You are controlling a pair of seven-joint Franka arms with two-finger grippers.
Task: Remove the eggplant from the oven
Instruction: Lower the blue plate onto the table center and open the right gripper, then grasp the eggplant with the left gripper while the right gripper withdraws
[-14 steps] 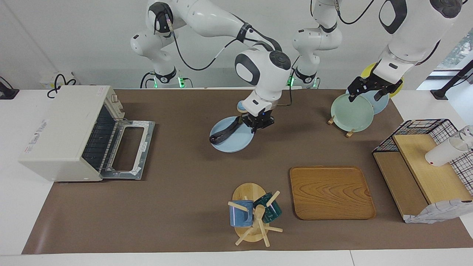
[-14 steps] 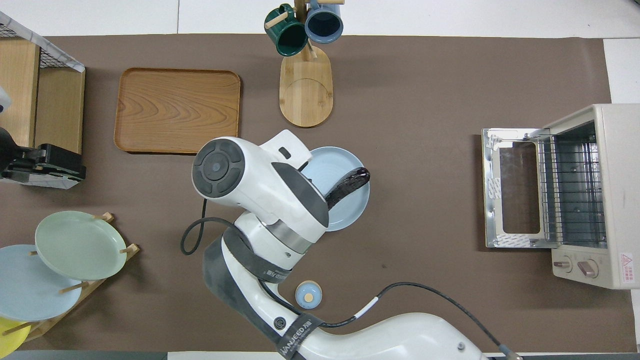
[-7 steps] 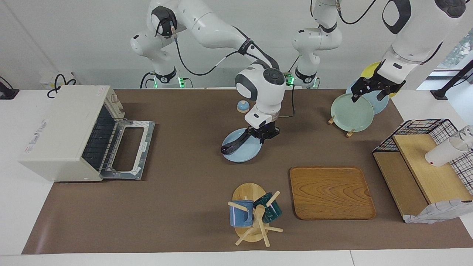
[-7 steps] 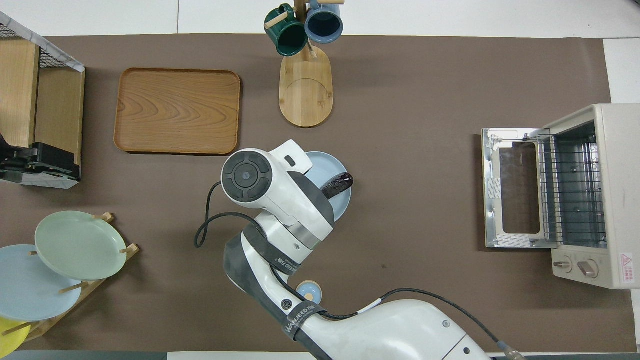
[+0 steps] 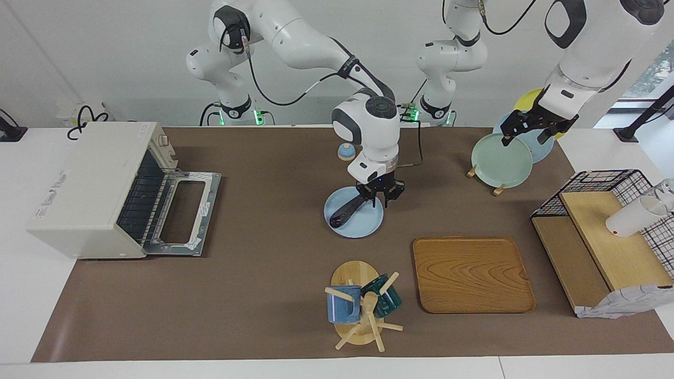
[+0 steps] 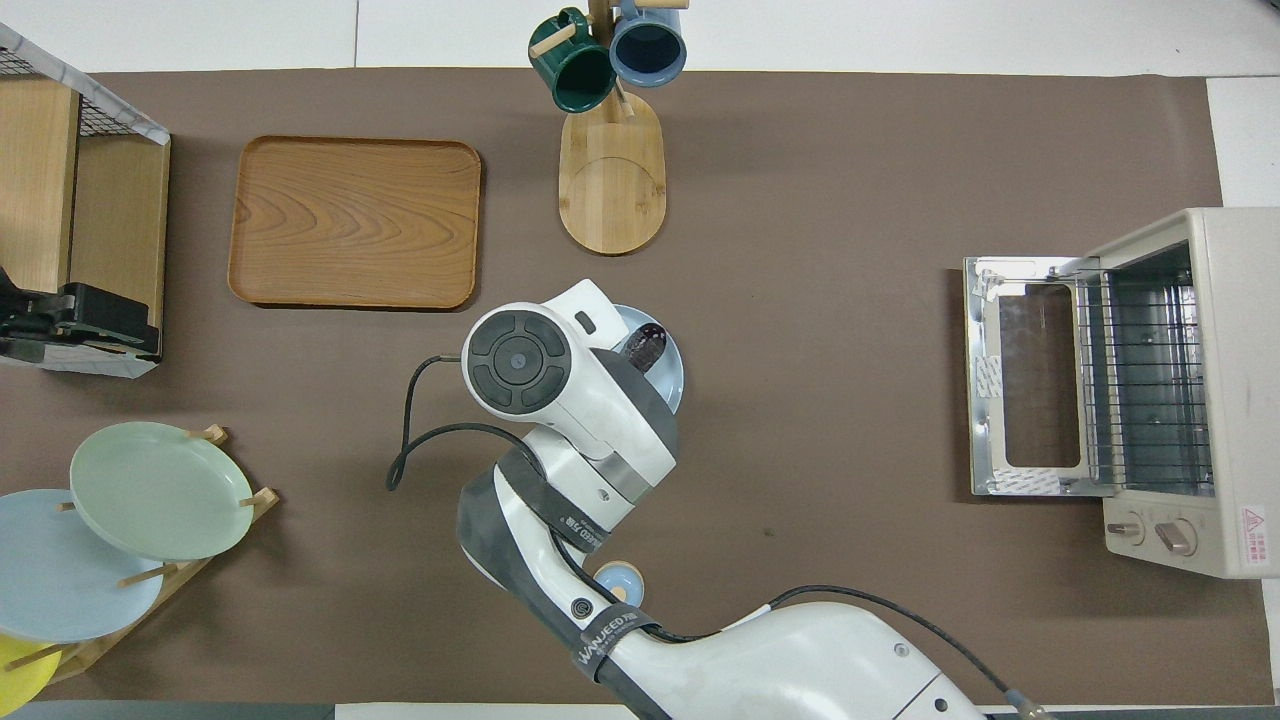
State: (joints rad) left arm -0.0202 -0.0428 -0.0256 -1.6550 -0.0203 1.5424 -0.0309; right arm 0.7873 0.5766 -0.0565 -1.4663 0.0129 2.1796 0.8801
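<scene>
The dark eggplant [image 5: 346, 211] lies on a light blue plate [image 5: 363, 225] in the middle of the brown mat, outside the oven; the overhead view shows only its tip [image 6: 645, 346] and part of the plate [image 6: 670, 378] past the arm. My right gripper [image 5: 381, 199] is at the plate's rim nearest the robots, with its fingers spread. The cream oven [image 5: 84, 184] stands at the right arm's end with its door [image 5: 181, 213] folded down and its wire rack [image 6: 1145, 385] bare. My left gripper [image 5: 528, 134] waits, open, high beside the plate rack.
A wooden tray [image 5: 471, 273] and a mug tree [image 5: 360, 308] with two mugs lie farther from the robots than the plate. A rack with a green plate [image 5: 500, 160], a wire basket with wooden shelves [image 5: 605, 237] and a small blue knob [image 5: 345, 152] are also there.
My right gripper carried the plate with the eggplant away from the robots and toward the wooden tray, and lowered it. Its fingers now look spread. The left arm barely moved.
</scene>
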